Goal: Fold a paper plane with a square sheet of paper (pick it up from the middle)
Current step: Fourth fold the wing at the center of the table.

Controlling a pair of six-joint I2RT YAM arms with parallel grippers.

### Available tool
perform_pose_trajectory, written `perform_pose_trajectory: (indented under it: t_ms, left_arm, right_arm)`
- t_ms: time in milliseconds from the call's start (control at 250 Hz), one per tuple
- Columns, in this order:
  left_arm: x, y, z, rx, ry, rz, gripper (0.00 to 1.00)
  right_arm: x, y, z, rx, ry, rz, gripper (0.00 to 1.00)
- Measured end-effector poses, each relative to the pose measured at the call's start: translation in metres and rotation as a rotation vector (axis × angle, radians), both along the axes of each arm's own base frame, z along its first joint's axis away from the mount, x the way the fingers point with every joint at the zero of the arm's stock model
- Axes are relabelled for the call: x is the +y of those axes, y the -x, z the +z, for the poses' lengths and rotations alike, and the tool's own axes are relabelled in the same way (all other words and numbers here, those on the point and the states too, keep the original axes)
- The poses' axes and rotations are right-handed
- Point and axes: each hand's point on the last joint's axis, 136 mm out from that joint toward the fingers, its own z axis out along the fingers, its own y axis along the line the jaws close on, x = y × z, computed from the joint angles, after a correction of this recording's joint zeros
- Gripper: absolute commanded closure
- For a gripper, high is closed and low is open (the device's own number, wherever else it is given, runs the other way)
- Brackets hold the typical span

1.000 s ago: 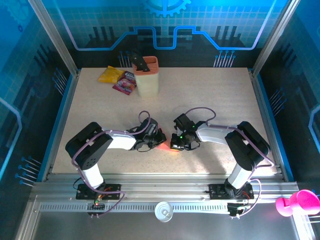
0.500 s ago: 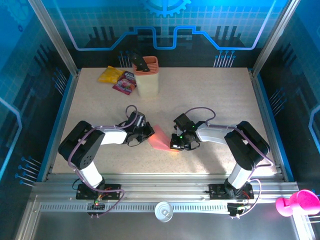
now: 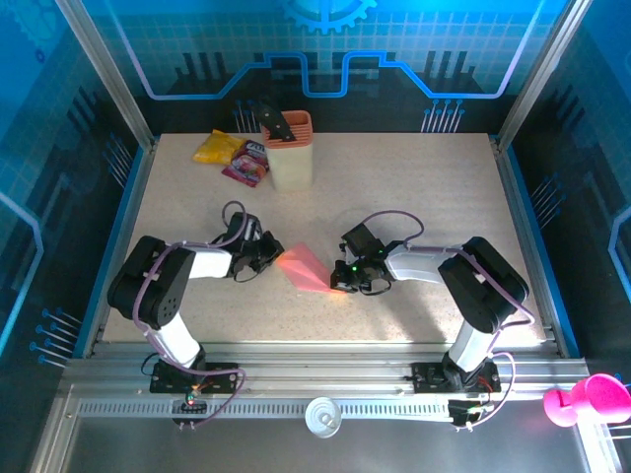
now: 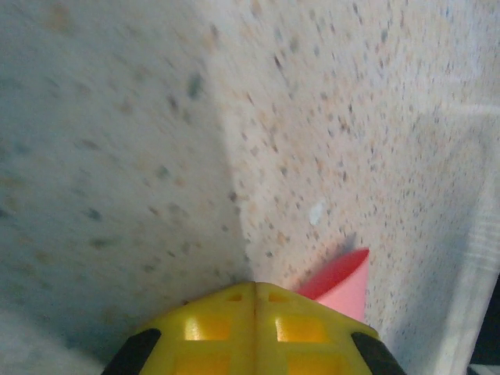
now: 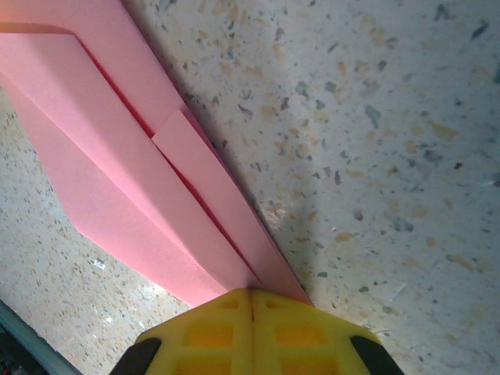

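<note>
Once hidden, paper plane (image 3: pixel 307 269) now bare.

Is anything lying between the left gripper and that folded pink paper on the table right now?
Nothing visible. The left gripper, shut, sits close beside the slim pink-red paper plane, with no visible gap between them.

Pink-red paper plane (image 3: pixel 306 268), beige table (image 3: pixel 424 187) speckled with dark and tan flecks, yellow-tipped left gripper (image 4: pixel 254 287) and right gripper (image 5: pixel 251 295), yellow packet (image 3: pixel 217 148), glossy purple-pink packet (image 3: pixel 246 165), peach holder (image 3: pixel 289 156), blue walls (image 3: pixel 414 39) with a pale grid pattern, bright pink object (image 3: pixel 587 399)
</note>
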Motion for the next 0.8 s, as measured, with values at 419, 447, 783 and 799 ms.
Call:
perform_pose_trajectory:
  t_ms: [419,447,783,799]
  left_arm:
    - [0.062,-0.009,0.007,-0.012,-0.079,0.173,0.99]
    - [0.057,-0.006,0.012,-0.019,-0.089,0.156,0.99]
    - [-0.065,0.037,0.055,-0.114,-0.079,-0.185,0.96]
    - [-0.067,0.038,0.053,-0.11,-0.081,-0.188,0.96]
  right_arm:
    - [0.001,-0.001,0.005,-0.015,-0.02,-0.002,1.0]
    - [0.002,-0.002,0.007,-0.02,-0.024,-0.003,1.0]
    - [-0.009,0.001,0.013,0.004,0.05,-0.005,1.0]
    - [-0.009,0.001,0.013,0.006,0.052,-0.005,1.0]
